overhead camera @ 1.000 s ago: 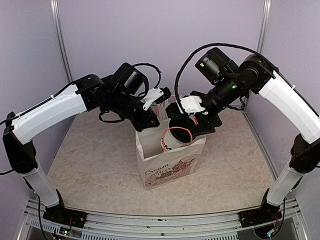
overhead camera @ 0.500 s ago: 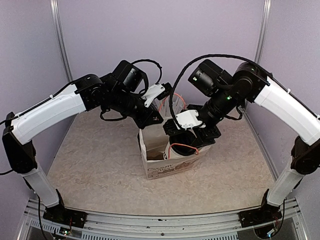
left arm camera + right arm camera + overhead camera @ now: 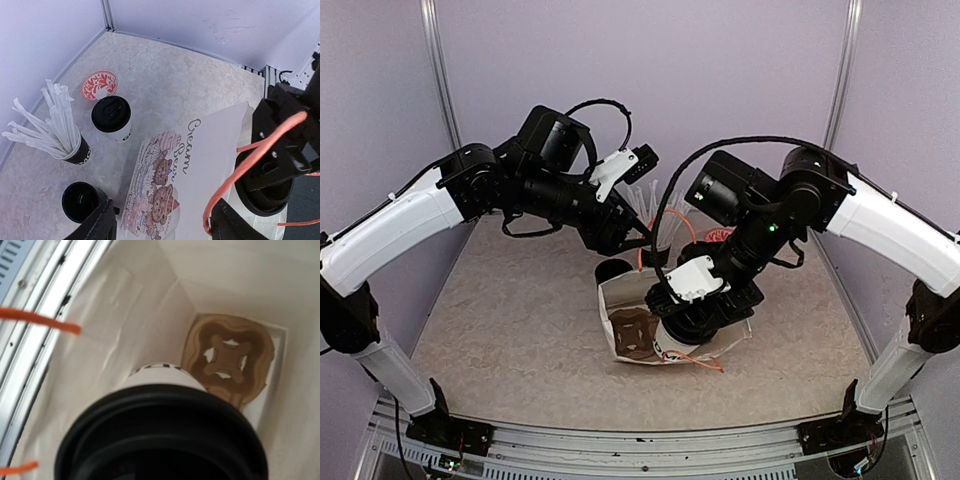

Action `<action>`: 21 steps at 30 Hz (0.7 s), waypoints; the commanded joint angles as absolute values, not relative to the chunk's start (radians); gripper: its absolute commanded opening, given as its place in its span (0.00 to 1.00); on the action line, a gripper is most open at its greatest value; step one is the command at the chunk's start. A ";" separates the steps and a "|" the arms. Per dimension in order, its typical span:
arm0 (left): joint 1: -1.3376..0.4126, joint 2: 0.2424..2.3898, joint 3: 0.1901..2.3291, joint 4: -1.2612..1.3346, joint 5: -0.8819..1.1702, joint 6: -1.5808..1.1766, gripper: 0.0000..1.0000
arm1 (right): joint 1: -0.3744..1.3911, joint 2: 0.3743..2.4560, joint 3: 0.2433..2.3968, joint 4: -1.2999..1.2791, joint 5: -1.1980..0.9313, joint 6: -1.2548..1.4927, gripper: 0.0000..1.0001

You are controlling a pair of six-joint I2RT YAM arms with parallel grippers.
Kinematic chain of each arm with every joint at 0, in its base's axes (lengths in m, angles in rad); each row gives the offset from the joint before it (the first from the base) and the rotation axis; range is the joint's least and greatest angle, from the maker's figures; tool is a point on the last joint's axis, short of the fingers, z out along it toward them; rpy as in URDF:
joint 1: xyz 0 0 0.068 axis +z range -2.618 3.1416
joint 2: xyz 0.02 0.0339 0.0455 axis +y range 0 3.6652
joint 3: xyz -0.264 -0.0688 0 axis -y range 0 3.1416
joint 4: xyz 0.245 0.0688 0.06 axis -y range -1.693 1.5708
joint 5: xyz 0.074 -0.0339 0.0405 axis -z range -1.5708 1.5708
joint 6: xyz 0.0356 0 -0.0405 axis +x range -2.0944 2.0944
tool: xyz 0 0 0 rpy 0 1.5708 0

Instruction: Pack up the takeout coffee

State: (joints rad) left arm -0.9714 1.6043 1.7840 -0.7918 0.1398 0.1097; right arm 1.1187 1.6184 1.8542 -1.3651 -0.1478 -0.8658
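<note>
Two changes stand out against a second ago. The white paper bag printed with bears (image 3: pixel 172 172) stood upright then; it now lies tipped toward the near edge of the beige speckled table (image 3: pixel 500 320), its mouth facing the right arm. The right gripper (image 3: pixel 705 312) has gone from above the bag into its mouth, carrying a small white paper cup with a black lid (image 3: pixel 161 376). Its fingers are out of sight. The cup hangs close under the wrist camera, clear of the brown cardboard tray (image 3: pixel 227 356) at the bag's bottom, so I judge them closed on it. The left gripper (image 3: pixel 160 227) has lifted away, fingers spread wide, holding nothing. The second lidded white cup (image 3: pixel 111 116) stands on the table, outside the bag. Assessment: first cup not yet seated, and the toppled bag risks leaving it on its side.
</note>
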 commanded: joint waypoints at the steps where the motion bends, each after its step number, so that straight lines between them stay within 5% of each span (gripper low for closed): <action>1: -0.979 1.516 1.763 -0.731 0.138 0.103 0.66 | 1.156 1.565 1.815 -1.376 -0.091 -0.845 0.46; 5: -0.936 1.465 1.642 -0.649 0.085 0.085 0.73 | 1.173 1.544 1.762 -1.356 -0.032 -0.843 0.45; 21: -0.838 1.670 1.494 -0.488 0.190 0.010 0.69 | 1.255 1.405 1.507 -1.188 0.127 -0.847 0.42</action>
State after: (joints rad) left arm -0.8383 1.6257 1.5051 -0.5602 0.1623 0.0227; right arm 1.2129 1.4670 1.5650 -1.2400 0.0994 -0.8440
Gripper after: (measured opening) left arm 0.696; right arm 0.686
